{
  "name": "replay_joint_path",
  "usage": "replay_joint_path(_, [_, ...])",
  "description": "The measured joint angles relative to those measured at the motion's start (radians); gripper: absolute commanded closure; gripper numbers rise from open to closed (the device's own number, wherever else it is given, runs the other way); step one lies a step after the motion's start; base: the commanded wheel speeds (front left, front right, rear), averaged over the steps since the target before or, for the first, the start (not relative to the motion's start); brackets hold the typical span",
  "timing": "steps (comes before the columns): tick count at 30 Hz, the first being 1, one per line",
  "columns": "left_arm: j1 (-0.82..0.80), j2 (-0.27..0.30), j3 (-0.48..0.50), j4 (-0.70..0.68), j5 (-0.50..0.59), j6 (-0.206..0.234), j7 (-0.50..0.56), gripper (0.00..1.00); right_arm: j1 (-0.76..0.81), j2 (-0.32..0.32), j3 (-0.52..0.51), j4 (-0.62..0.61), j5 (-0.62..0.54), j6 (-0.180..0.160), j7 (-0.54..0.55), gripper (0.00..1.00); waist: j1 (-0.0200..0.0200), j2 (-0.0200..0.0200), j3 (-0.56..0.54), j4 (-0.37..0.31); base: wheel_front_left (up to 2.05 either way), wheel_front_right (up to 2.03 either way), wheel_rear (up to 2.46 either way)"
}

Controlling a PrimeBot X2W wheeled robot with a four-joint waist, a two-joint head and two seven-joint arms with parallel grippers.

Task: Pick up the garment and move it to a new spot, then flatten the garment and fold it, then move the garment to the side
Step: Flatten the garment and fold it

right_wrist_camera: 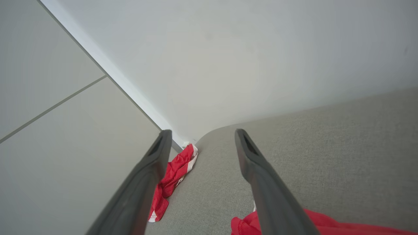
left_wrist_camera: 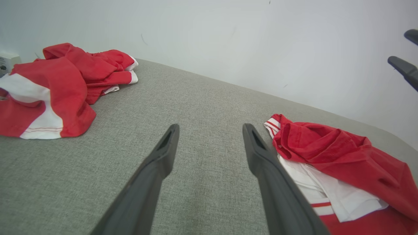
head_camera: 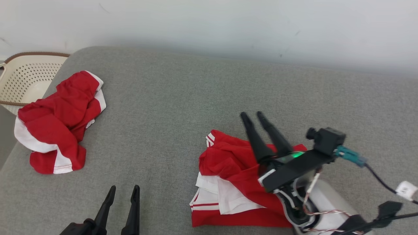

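My right tool (head_camera: 251, 114) stands with its two dark fingers spread apart and nothing between them. In its own wrist view the gap shows bare grey cloth and the pale wall (right_wrist_camera: 228, 65) beyond. It has hold of nothing. The garment (head_camera: 228, 163) lies directly beneath it and behind its fingertips, down by its wrist, in a loose, roughly folded heap on the grey cloth-covered surface (head_camera: 169, 98). Red cloth is bunched on top, white panels stick out from under it on the side toward my left tool, and a bit of red-and-white striped trim shows at the corner nearest my right tool's fingertips. The fingers do not touch the cloth. No numerals show in the folds.

My left tool (head_camera: 124, 188) is also wide open and empty, its fingers pointing out over bare grey cloth. The garment lies just to its right, close beside its right finger.

Well ahead of my left tool and off to its left lies another red garment (head_camera: 58, 120) with white panels, crumpled near the rounded corner of the surface. Past that corner stands a cream perforated basket (head_camera: 29, 78) with a brown rim.
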Motion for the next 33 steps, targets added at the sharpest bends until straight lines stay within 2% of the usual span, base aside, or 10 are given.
replay_joint_path(7, [0.007, 0.0, 0.008, -0.016, 0.0, 0.001, 0.0, 0.0, 0.073, -0.078, -0.15, 0.001, -0.115, 0.0, 0.002, 0.0, 0.0, 0.0, -0.01, -0.018, 0.0, 0.0, 0.0])
replay_joint_path(12, [0.014, 0.0, 0.013, -0.022, 0.0, 0.003, 0.0, 0.0, 0.15, -0.086, -0.218, -0.002, -0.165, 0.0, 0.047, 0.0, 0.0, 0.0, -0.009, -0.018, 0.0, 0.0, 0.0])
replay_joint_path(19, [0.015, 0.0, 0.017, -0.024, -0.001, 0.006, 0.0, 0.0, 0.236, -0.058, -0.202, -0.068, -0.183, 0.0, 0.128, 0.0, 0.0, 0.0, -0.001, -0.019, 0.0, 0.0, 0.0])
replay_joint_path(27, [0.014, 0.0, 0.018, -0.025, -0.006, 0.006, 0.0, 0.0, 0.311, -0.065, -0.159, -0.137, -0.197, 0.0, 0.221, 0.0, 0.0, 0.0, 0.013, -0.01, 0.0, 0.0, 0.0])
replay_joint_path(33, [0.012, 0.0, 0.021, -0.025, -0.008, 0.007, 0.0, 0.0, 0.325, -0.061, -0.146, -0.14, -0.213, 0.0, 0.257, 0.0, 0.0, 0.0, 0.02, -0.011, 0.0, 0.0, 0.0])
